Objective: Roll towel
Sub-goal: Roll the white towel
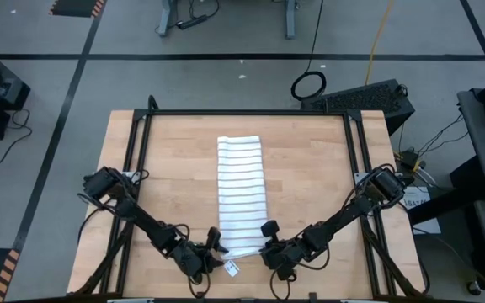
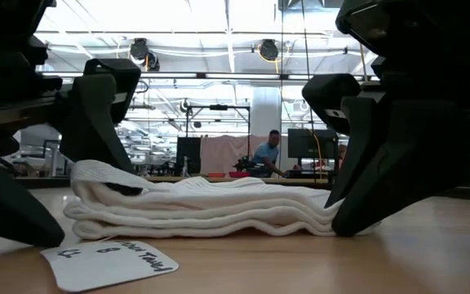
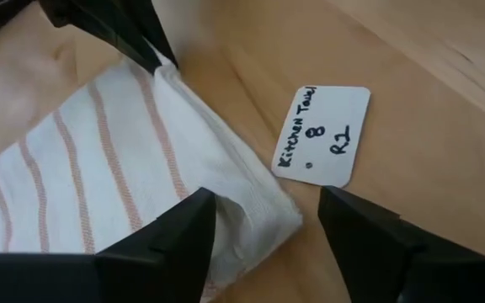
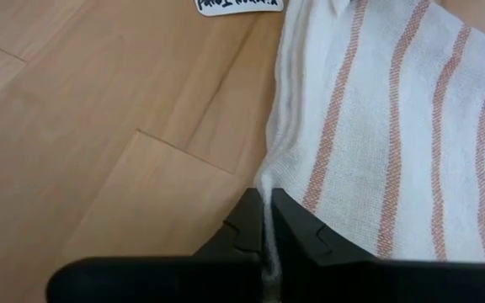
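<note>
The wooden worktop [image 1: 310,177] fills the middle of the high view inside a black frame, and both dark arms reach in from its outer sides toward the near edge.

The towel [image 1: 240,195] lies folded into a long narrow strip down the middle of the worktop. Its long axis runs from the far side to the near side, and its narrow stripes cross it from side to side. The far end sits square; the near end lies between the two end effectors and looks slightly slanted there. From table height the near end shows as a low stack of several folded layers [image 2: 202,208].

The right end effector [image 4: 268,220] is at the near right corner of the towel, its fingers pressed together on a thin pinch of the cloth edge, so it is gripping the towel. In the high view it sits just right of the strip's near end [image 1: 269,250].

The left end effector [image 3: 268,223] is at the near left corner, fingers apart, one resting over the folded corner and the other on bare wood beside it; it does not pinch the cloth.

A small white tag [image 3: 322,135] lies flat on the wood just beside the towel's near corner. Its handwriting reads "Kitchen Towel", "8" and "R1".
</note>
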`<state>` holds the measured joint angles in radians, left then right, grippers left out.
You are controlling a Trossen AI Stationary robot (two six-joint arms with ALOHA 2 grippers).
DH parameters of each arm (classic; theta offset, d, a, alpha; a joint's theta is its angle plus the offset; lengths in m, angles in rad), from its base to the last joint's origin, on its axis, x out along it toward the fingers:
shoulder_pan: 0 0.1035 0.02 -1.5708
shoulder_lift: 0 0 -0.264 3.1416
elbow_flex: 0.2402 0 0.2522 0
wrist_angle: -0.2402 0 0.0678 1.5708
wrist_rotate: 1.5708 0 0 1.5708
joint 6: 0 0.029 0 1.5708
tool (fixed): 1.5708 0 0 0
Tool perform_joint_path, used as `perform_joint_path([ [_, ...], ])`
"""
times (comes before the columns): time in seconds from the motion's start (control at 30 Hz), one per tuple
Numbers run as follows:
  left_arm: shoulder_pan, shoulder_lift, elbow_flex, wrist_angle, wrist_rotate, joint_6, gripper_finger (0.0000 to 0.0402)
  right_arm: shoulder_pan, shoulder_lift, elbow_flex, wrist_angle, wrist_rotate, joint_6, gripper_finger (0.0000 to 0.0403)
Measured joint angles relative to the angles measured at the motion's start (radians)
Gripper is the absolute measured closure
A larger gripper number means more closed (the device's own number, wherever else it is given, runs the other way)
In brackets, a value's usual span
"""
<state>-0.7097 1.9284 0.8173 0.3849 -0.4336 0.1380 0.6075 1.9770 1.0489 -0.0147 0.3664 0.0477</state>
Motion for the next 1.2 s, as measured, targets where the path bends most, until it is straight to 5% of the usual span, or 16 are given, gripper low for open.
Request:
perform_joint_path([
  [0.2, 0.007, 0.005, 0.0, 0.004, -0.008, -0.001, 0.0224, 0.0, 0.0, 0.0, 0.001, 0.001, 0.02, 0.0403],
  [0.57, 0.043, 0.003, 0.0, -0.014, 0.018, 0.009, 0.0385, 0.0, 0.0, -0.001, 0.033, 0.002, 0.023, 0.0402],
  [0.8, 0.04, -0.071, -0.002, -0.02, 0.035, 0.004, 0.0381, 0.0, -0.018, -0.003, 0.031, -0.012, 0.061, 0.0402],
  [1.2, 0.045, -0.162, -0.001, -0.031, 0.275, -0.178, 0.0383, -0.005, -0.111, 0.0, 0.057, -0.238, 0.149, 0.04],
])
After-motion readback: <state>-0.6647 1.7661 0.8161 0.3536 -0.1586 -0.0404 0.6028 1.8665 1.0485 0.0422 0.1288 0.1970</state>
